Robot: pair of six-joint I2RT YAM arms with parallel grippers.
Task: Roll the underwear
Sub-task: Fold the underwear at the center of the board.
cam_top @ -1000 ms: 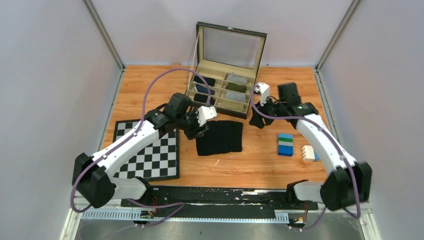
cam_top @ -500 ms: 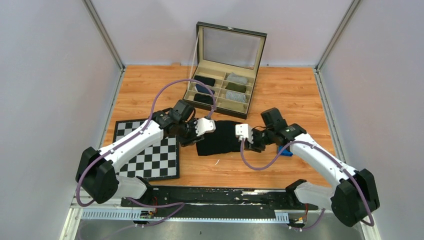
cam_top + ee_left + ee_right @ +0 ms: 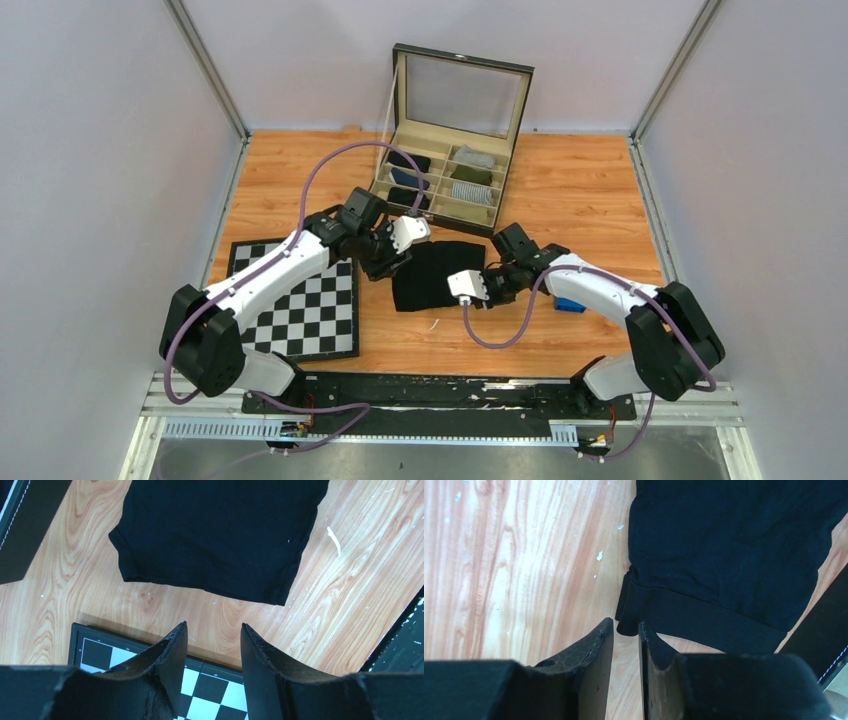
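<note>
The black underwear (image 3: 437,275) lies flat on the wooden table in front of the box. It fills the top of the left wrist view (image 3: 215,535) and the upper right of the right wrist view (image 3: 734,555). My left gripper (image 3: 385,266) is open and empty just off its left edge, with the fingertips (image 3: 212,627) over the bare wood between it and the chessboard. My right gripper (image 3: 492,288) is at its right edge. Its jaws (image 3: 625,622) stand a narrow gap apart with only wood between them, a waistband corner just ahead.
An open compartment box (image 3: 450,190) with rolled items stands behind the underwear; its dark wall shows in both wrist views (image 3: 20,525) (image 3: 824,625). A chessboard (image 3: 295,300) lies at the left. A blue block (image 3: 570,303) sits under my right arm.
My right arm has swung from beside the box down and left to the underwear's right edge. My left gripper has stayed by the left edge, shifting only slightly.
</note>
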